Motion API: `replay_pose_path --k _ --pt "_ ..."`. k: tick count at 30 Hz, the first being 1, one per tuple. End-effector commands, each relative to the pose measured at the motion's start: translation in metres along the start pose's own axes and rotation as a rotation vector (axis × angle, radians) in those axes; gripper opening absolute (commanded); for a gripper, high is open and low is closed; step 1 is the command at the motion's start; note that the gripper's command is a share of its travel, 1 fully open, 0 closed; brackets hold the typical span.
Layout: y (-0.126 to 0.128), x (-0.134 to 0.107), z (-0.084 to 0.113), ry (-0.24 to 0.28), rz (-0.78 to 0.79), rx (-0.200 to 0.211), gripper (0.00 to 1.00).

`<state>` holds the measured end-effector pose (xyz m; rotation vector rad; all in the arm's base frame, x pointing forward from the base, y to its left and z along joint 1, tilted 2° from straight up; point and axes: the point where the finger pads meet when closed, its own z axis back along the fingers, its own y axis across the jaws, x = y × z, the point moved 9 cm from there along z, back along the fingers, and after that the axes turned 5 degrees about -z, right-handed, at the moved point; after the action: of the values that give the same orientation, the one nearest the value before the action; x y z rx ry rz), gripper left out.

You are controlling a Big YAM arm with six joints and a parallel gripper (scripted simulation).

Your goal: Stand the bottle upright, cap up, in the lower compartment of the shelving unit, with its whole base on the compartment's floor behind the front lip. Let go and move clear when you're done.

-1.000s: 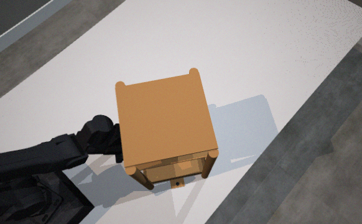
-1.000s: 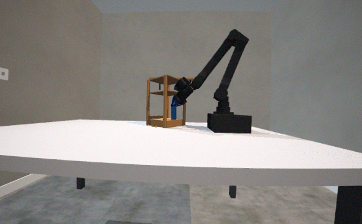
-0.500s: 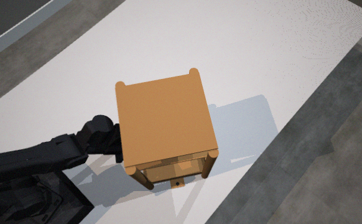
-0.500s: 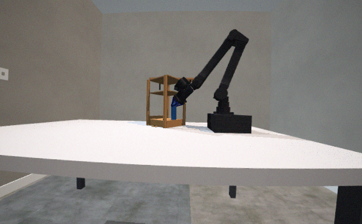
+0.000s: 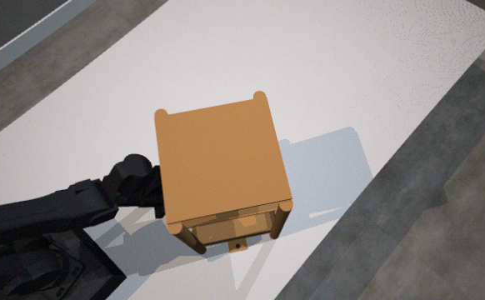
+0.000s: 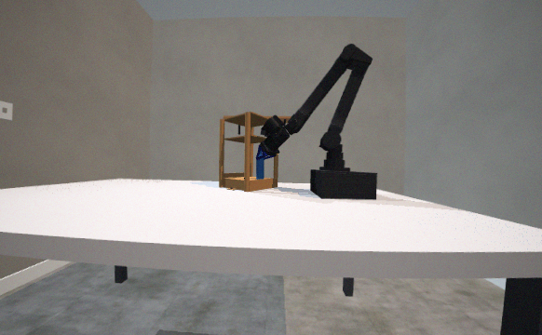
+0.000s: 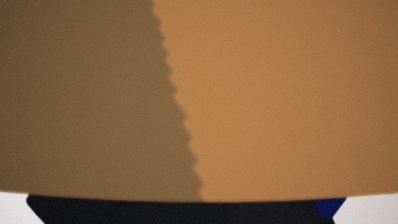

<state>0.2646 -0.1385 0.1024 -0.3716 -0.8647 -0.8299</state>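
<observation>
1. bottle: blue, reads as upright or close to it in the exterior view, sitting in the lower bay of the shelf on the arm's side. i can't tell if its base is touching the bay floor or just above it, or whether it is behind the front lip.
2. look of it: plain blue body, slim, taller than wide. the upper end is covered by the gripper, so i can't see the cap. the blue sliver bottom right in the wrist view is a gripper finger.
3. gripper: clamped on the bottle near its top, reaching down into the bay at a slant from the arm side.
4. step in hand, my read: placement, bottle inside the lower bay and being set down.
5. next move needs: confirm the whole base is flat on the floor and inside the lip, then open the fingers and back out along the same slant without clipping the middle board or the post.
6. risk: slim and tall, so a tilted release could tip it.
7. views: top view is useless for the bottle, the shelf top hides it; the wrist camera is filled by a tan board, half in shadow.
</observation>
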Motion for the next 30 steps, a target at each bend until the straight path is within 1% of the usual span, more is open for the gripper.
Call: replay_pose_path --k 1,26,27,30 --pt "0.0089 0.0329 -0.0076 -0.078 -0.035 0.017 0.26" --pt "0.009 0.0328 -0.008 -0.077 -0.035 0.016 0.26" --pt "0.009 0.0328 -0.008 -0.077 -0.035 0.016 0.73" --pt "0.009 0.0328 -0.008 -0.077 -0.035 0.016 0.73"
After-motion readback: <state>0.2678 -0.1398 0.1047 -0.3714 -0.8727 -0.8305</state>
